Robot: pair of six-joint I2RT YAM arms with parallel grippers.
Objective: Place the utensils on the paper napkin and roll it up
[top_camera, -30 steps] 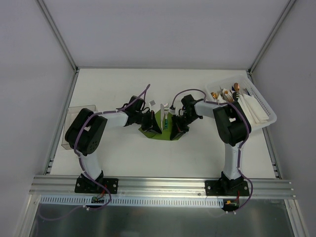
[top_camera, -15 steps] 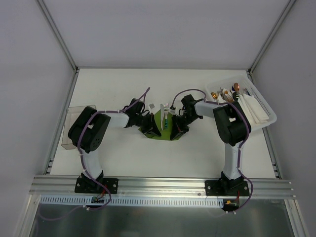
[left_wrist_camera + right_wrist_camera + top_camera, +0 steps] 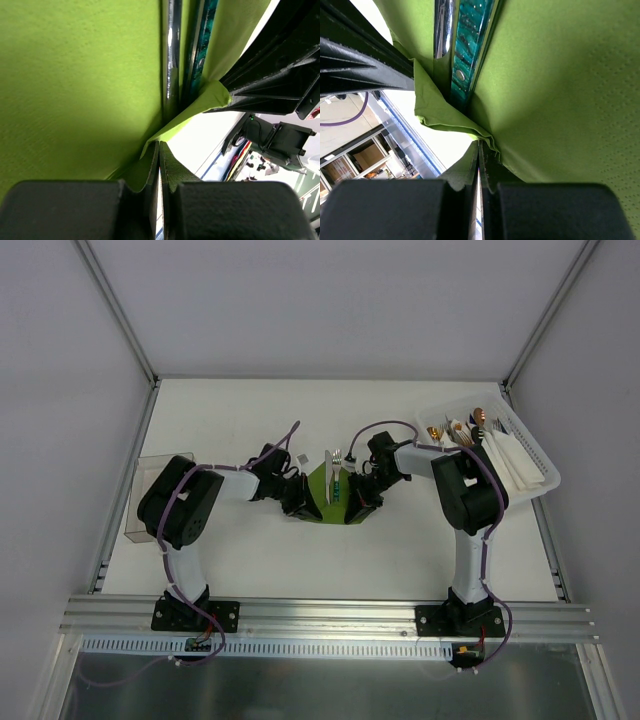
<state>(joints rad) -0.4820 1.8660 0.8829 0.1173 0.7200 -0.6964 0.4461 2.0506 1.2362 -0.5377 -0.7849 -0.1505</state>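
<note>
The olive-green paper napkin [image 3: 322, 492] lies mid-table with both sides lifted into a trough. The utensils lie in its fold: silvery heads [image 3: 335, 457] stick out at the far end, and a teal handle [image 3: 340, 488] shows inside. My left gripper [image 3: 303, 502] is shut on the napkin's left edge, and my right gripper [image 3: 358, 504] is shut on the right edge. In the left wrist view the napkin [image 3: 75, 75] fills the frame, a metal shaft [image 3: 172, 50] lies in the crease, and the left gripper [image 3: 159, 146] pinches the fold. In the right wrist view the right gripper [image 3: 479, 145] pinches the napkin [image 3: 560, 75] beside the teal handle [image 3: 467, 45].
A white basket [image 3: 535, 478] at the back right holds copper-tipped cutlery and white folded napkins. A clear box [image 3: 150, 495] stands at the table's left edge. Metal frame posts rise at the back corners.
My left gripper has moved down a little. The right gripper has stayed still.
</note>
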